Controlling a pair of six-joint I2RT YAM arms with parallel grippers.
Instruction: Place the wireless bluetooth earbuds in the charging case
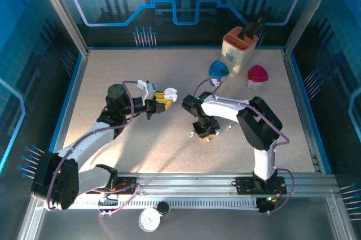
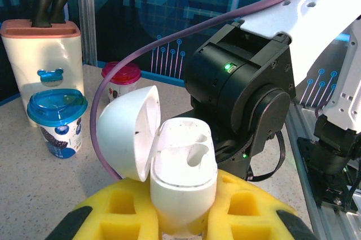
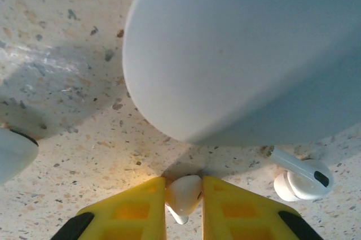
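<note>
My left gripper [image 2: 181,217] is shut on a white charging case [image 2: 183,169] held upright above the table, its lid [image 2: 128,132] hinged open to the left and two empty sockets showing. From above the case [image 1: 168,94] sits at the left gripper [image 1: 161,102] near table centre. My right gripper [image 3: 184,203] is part open around a white earbud [image 3: 183,193] just above the speckled tabletop, with its stem pointing down. A second white earbud [image 3: 302,175] lies on the table to the right. The right gripper [image 1: 204,132] points down, right of the case.
A blue-lidded cup [image 1: 218,72], a pink-lidded cup [image 1: 257,75] and a beige knife block [image 1: 240,47] stand at the back right. A large blurred white rounded body [image 3: 248,53] hangs over the right wrist view. A white object's edge [image 3: 12,151] shows at the left.
</note>
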